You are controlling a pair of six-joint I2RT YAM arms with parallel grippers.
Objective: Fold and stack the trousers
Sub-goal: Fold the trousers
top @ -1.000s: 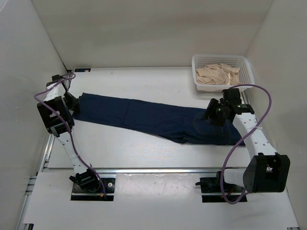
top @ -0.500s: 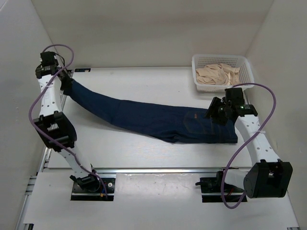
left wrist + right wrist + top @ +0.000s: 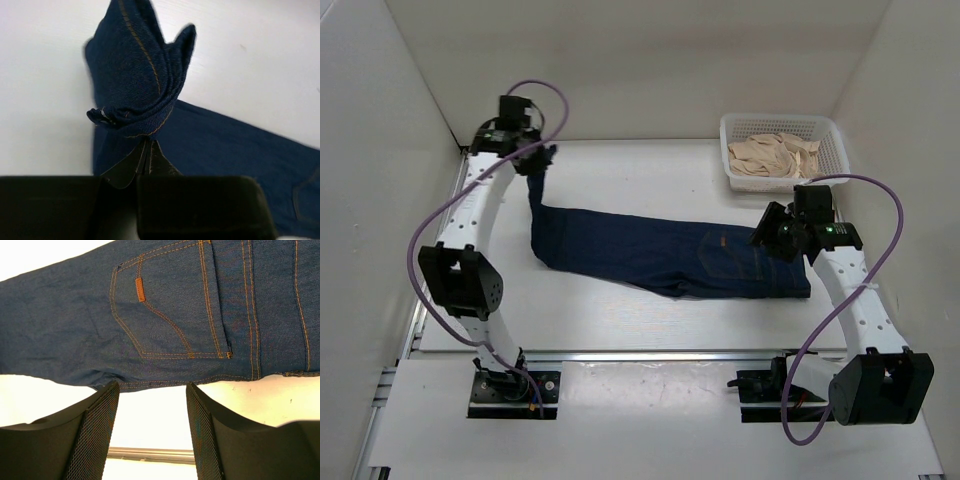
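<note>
Trousers [image 3: 650, 250] hem aloft in left hand [image 3: 537, 158]; right hand [image 3: 766, 233] agape

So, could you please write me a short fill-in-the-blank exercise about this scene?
1. The left gripper is ___ on the leg end of the trousers.
2. The right gripper stands near the back pocket with its jaws ___.
3. The white basket holds a cloth whose colour is ___.
Missing words: shut; open; beige.

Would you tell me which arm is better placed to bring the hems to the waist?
Left: the left claw is shut on the trousers' raised hems; the right claw is open, empty.
</note>
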